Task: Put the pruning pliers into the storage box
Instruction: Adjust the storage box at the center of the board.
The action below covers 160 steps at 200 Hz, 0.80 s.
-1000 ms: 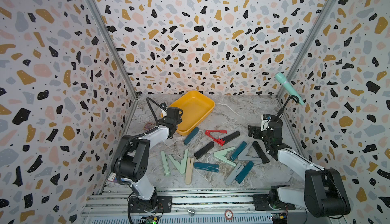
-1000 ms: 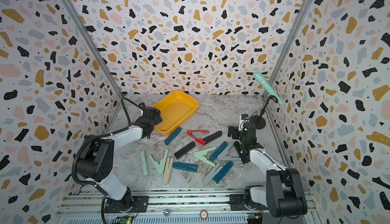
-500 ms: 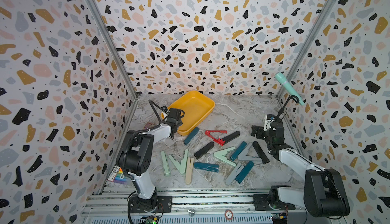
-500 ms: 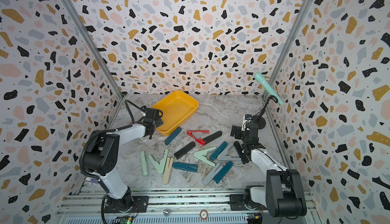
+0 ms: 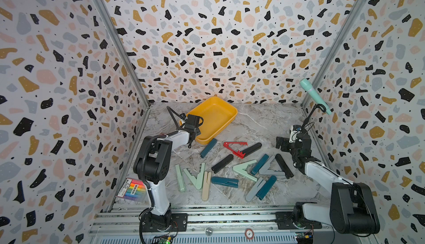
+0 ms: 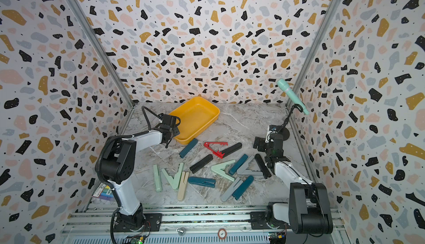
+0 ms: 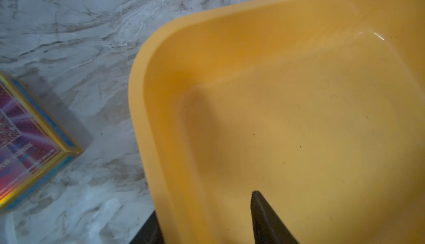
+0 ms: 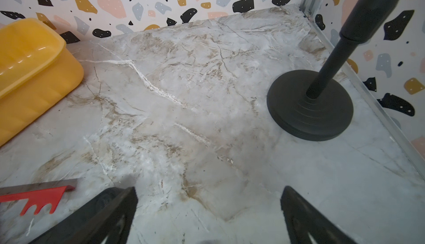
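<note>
**Progress.** Nothing is stowed yet. The storage box (image 5: 226,116), a shallow rectangular yellow plastic tray with rounded corners, sits at the back of the grey-veined marble table (image 5: 264,125), left of centre. Its floor shows bare in both top views and in the left wrist view. All the pruning pliers (image 5: 225,182), flat hinged plastic tools with toothed inner edges, lie on the table in front of the box. The nearest of them lies just beside its front wall. Every piece is judged left to move.

**Pruning pliers: fourteen.**
- dark teal pliers (image 5: 208,148): four
- mint pliers (image 5: 194,177): three, two spread into a V
- black pliers (image 5: 222,163): three
- grey pliers (image 5: 269,169): two, one spread
- beige pliers (image 5: 206,185): one
- red pliers (image 5: 234,149): one, spread

**Other items, one each.**
- mint-green microphone (image 5: 314,95) on a black stand, back right corner
- pack of rainbow markers (image 5: 133,190), front left edge
- purple patterned card box (image 7: 23,139), near the storage box

**Grippers: two.**
- The left gripper (image 5: 192,138) is at the box's near left corner, one finger inside the wall and one outside. Whether it pinches the wall cannot be told. It carries no pliers.
- The right gripper (image 8: 209,208) has its fingers spread wide and empty over bare table, near the stand's base.
</note>
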Available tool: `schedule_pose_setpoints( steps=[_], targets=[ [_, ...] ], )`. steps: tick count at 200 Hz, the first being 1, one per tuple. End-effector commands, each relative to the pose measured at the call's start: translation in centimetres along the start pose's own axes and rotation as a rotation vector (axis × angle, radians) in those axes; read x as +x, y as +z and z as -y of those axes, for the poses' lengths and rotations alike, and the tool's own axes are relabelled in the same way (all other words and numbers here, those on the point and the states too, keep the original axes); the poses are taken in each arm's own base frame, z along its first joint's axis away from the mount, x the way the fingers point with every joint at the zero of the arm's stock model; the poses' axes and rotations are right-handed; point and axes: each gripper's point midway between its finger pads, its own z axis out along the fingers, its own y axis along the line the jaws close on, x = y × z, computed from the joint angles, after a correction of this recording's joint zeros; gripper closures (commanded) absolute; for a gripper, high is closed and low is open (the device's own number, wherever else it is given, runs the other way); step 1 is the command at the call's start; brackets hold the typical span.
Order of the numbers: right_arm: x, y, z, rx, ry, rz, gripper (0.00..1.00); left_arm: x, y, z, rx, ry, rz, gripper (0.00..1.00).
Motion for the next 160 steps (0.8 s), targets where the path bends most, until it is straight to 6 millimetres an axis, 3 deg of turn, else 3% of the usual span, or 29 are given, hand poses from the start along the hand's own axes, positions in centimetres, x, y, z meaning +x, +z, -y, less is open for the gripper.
schedule_pose_setpoints(
  steps=[1,51,88,122,160],
  targets=[
    [-1.8,0.1,0.2,0.004,0.022,0.023,0.01,0.0,0.2,0.7,0.01,0.038,-0.024,0.48],
    [-2.0,0.9,0.1,-0.005,0.039,-0.005,0.01,-0.3,0.5,1.3,0.016,0.092,-0.033,0.61],
    [-2.2,1.1,-0.1,-0.013,0.044,-0.021,0.01,-0.2,0.9,2.4,0.061,0.164,-0.051,0.78],
    [0.8,0.9,-0.8,-0.058,0.037,-0.137,0.01,-1.0,1.8,4.0,0.097,0.19,-0.048,0.76],
    [3.6,0.3,-1.2,-0.08,0.054,-0.296,0.05,-2.6,2.8,7.2,0.177,0.241,-0.034,0.8]
  ],
)
